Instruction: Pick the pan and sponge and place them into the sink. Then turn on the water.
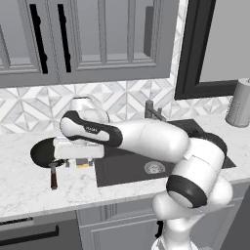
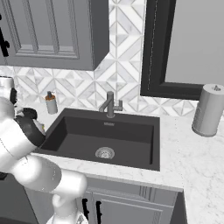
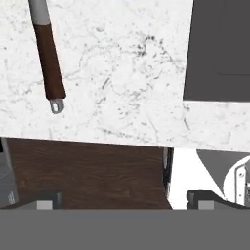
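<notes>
My claw point(image 3: 122, 202) hangs over the counter's point(image 1: 29, 190) front edge with its two tips spread wide apart and nothing between them; both tips are cut off low in the hand view. In the left base view my own hand hides part of what lies beneath it. The pan point(image 1: 43, 151) sits on the counter left of the sink point(image 1: 127, 171), its right side covered by my hand. Its reddish-brown handle point(image 3: 49, 61) runs straight from the pan toward the counter's front edge, ending short of it. A sliver of yellow, probably the sponge point(image 1: 83, 165), peeks out under my hand beside the sink's left rim; I cannot make out its shape. The faucet point(image 2: 109, 105) stands at the sink's back rim.
</notes>
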### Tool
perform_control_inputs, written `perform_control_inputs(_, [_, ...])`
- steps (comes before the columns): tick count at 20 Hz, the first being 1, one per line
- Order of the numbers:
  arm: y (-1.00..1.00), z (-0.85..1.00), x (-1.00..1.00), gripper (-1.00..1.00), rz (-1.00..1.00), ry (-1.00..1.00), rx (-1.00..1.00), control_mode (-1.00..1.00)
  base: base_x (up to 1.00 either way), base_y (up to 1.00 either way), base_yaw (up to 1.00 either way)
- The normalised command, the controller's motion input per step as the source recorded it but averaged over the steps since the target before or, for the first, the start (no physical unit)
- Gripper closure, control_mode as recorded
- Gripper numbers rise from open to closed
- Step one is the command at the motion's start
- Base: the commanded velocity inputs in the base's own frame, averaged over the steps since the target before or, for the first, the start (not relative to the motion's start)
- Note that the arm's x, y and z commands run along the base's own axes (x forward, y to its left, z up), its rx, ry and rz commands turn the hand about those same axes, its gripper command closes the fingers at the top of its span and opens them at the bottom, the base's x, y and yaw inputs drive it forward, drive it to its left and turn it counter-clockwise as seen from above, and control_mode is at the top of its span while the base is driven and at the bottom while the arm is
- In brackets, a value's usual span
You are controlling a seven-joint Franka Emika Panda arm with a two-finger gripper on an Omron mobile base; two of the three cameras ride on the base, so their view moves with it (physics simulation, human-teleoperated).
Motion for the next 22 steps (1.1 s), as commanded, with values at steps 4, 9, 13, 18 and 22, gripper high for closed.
perform_control_inputs(4, [0.72,-0.3,0.03,-1.0,0.0,-0.1,-0.04,-1.0,0.0,0.0,0.0])
perform_control_inputs(9, [0.51,-0.24,0.27,-1.0,0.0,-0.11,-0.02,-1.0,0.0,0.0,0.0])
perform_control_inputs(13, [0.16,-0.18,0.46,-1.0,-0.04,-0.01,-0.02,-1.0,0.0,0.0,0.0])
perform_control_inputs(18, [0.18,-0.24,0.42,-1.0,-0.04,0.0,-0.03,-1.0,0.0,0.0,0.0])
perform_control_inputs(22, [0.34,-0.16,0.13,-1.0,-0.03,0.0,-0.05,-1.0,0.0,0.0,0.0])
